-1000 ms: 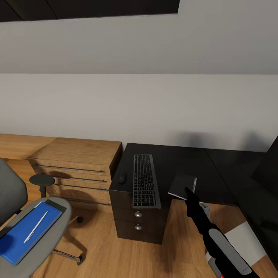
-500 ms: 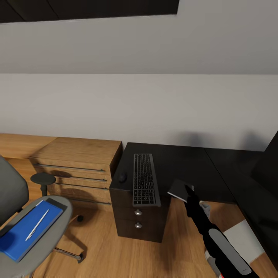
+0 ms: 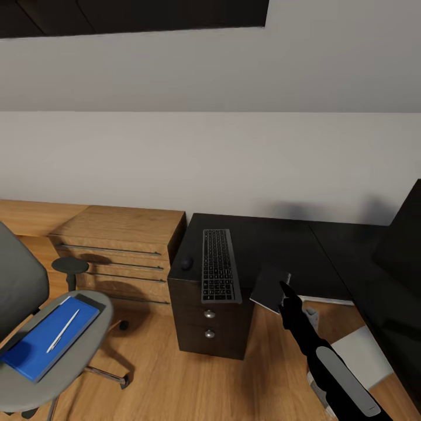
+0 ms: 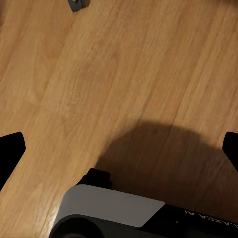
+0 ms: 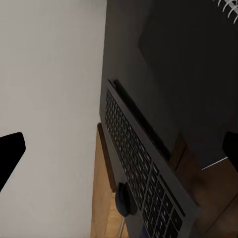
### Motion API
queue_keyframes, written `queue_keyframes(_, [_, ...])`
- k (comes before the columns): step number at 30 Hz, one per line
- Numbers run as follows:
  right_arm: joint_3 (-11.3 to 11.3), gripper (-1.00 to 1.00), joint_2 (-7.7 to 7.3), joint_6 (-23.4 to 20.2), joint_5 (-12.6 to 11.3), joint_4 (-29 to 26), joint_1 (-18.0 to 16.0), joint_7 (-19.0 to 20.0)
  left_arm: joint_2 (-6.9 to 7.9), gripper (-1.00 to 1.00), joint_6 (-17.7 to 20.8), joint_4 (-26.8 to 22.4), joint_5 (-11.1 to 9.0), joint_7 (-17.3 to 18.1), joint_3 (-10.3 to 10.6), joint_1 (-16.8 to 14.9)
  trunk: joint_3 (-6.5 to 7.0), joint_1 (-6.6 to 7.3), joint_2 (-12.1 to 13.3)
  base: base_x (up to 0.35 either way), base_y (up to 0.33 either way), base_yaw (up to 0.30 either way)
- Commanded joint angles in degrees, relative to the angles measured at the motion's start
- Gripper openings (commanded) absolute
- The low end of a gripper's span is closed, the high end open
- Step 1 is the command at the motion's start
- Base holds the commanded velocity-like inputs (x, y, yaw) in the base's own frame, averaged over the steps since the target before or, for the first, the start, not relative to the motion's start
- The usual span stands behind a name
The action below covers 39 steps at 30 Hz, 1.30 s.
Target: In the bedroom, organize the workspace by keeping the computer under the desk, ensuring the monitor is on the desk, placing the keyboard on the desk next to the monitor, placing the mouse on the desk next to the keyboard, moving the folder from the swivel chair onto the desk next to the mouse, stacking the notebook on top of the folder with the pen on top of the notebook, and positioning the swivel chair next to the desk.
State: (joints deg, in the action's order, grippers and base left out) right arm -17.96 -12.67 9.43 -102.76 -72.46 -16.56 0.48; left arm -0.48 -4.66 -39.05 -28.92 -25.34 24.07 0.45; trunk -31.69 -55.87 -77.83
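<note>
- Desk [image 3: 275,242] with its glossy black top sits at centre right of my head view, and its black drawer unit [image 3: 209,324] with silver knobs stands below the near end
- I see the keyboard [image 3: 220,273] lying lengthwise on the desk, its near end reaching the front edge above the drawers
- I see the mouse [image 3: 186,263] on the desk just left of the keyboard, near the desk's left edge; my right wrist view shows it too [image 5: 124,199], beside the keyboard [image 5: 144,171]
- My right gripper [image 3: 285,290] is at lower right of centre in the head view, open by the near edge of the notebook [image 3: 270,289], not gripping it; the dark booklet sits at the desk's front edge, just right of the keyboard, and I cannot tell whether it rests on the top or hangs above it
- I see the swivel chair [image 3: 35,327] at lower left, with the blue folder [image 3: 47,339] flat on its seat and the pen [image 3: 63,331] lying on the folder
- I see the dark slab of the monitor [image 3: 403,245] at the right edge
- Light-wood low shelving [image 3: 120,248] stands left of the desk against the wall
- My left gripper [image 4: 119,148] has its fingertips far apart over bare wood floor [image 4: 124,64], holding nothing
</note>
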Motion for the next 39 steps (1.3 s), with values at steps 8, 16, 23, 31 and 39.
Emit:
queue_keyframes(8, [-0.2, 1.0, -0.08, 0.5, -0.6, -0.1, 0.0, 0.1, 0.04, 1.0, -0.4, -0.1, -0.6, -0.3, 0.3, 0.0, -0.04, 0.0, 0.0, 0.0, 0.0, 0.0])
queue_keyframes(16, [-0.2, 1.0, -0.08, 0.5, -0.6, -0.1, 0.0, 0.1, 0.04, 1.0, -0.4, 0.0, -0.6, -0.3, 0.3, 0.0, -0.04, 0.0, 0.0, 0.0, 0.0, 0.0])
queue_keyframes(23, [-0.2, 1.0, -0.08, 0.5, -0.6, -0.1, 0.0, 0.1, 0.04, 1.0, -0.4, -0.1, -0.6, -0.3, 0.3, 0.0, -0.04, 0.0, 0.0, -0.16, 0.0, 0.0])
queue_keyframes(31, [-0.2, 1.0, -0.08, 0.5, -0.6, 1.5, 0.0, 0.0, 0.04, 1.0, -0.4, 0.0, -0.6, -0.3, 0.3, 0.0, -0.04, 0.0, 0.0, -0.318, 0.0, 0.0])
queue_keyframes(39, [-0.1, 1.0, -0.02, 0.5, -0.6, 5.1, -0.1, -1.3, 0.04, 1.0, -0.4, -0.1, -0.6, -0.3, 0.3, 0.0, -0.04, 0.0, 0.0, -0.178, 0.0, 0.0])
